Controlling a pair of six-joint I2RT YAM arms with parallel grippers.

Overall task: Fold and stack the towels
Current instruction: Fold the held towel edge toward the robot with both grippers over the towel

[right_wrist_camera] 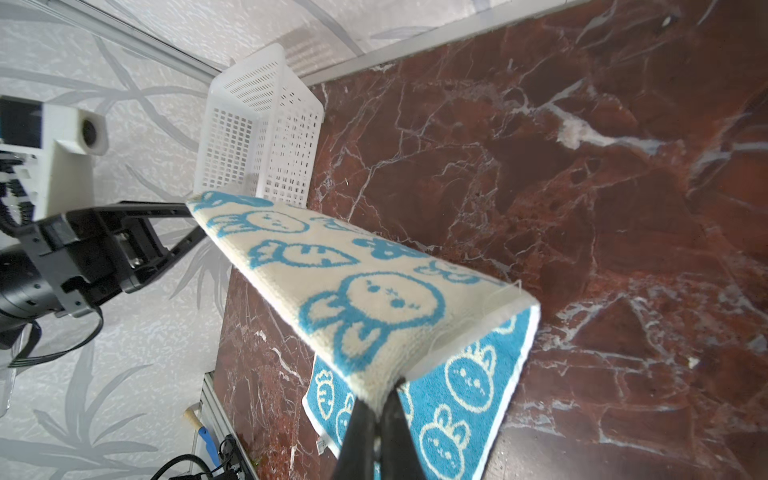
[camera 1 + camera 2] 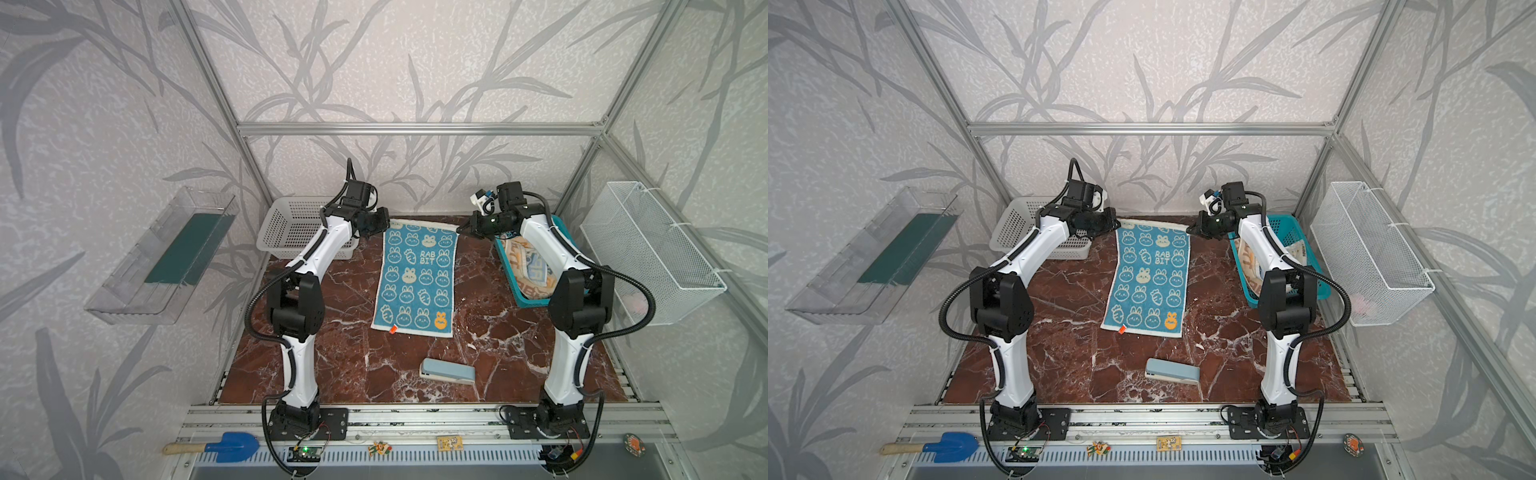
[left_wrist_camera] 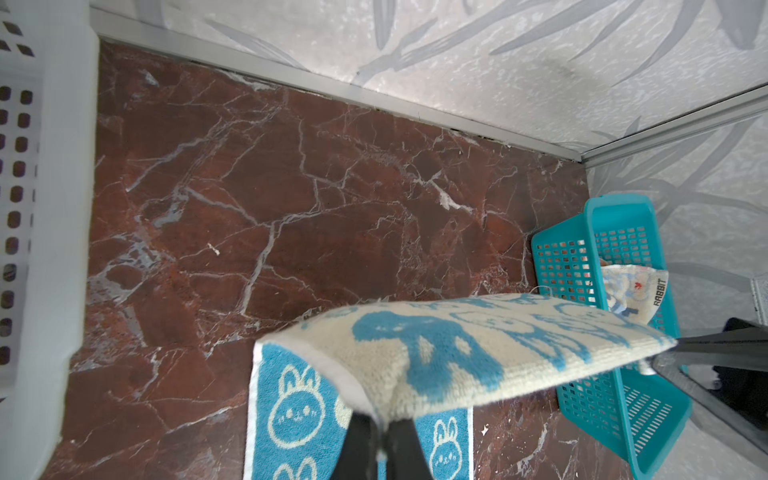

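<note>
A blue towel [image 2: 415, 282] [image 2: 1148, 282] printed with cream rabbit faces lies lengthwise on the marble table. Its far edge is lifted and turned up, showing the cream underside [image 3: 457, 353] [image 1: 353, 282]. My left gripper [image 2: 388, 226] [image 3: 380, 419] is shut on the far left corner. My right gripper [image 2: 458, 228] [image 1: 380, 399] is shut on the far right corner. Another towel [image 2: 528, 262] [image 3: 636, 286], cream with orange and blue print, lies crumpled in the teal basket [image 2: 523, 301] behind my right arm.
A white perforated basket [image 2: 291, 224] stands at the back left beside my left arm. A pale blue stapler-like block [image 2: 446, 371] lies near the front. A wire basket [image 2: 648, 249] hangs on the right wall, a clear tray [image 2: 166, 257] on the left.
</note>
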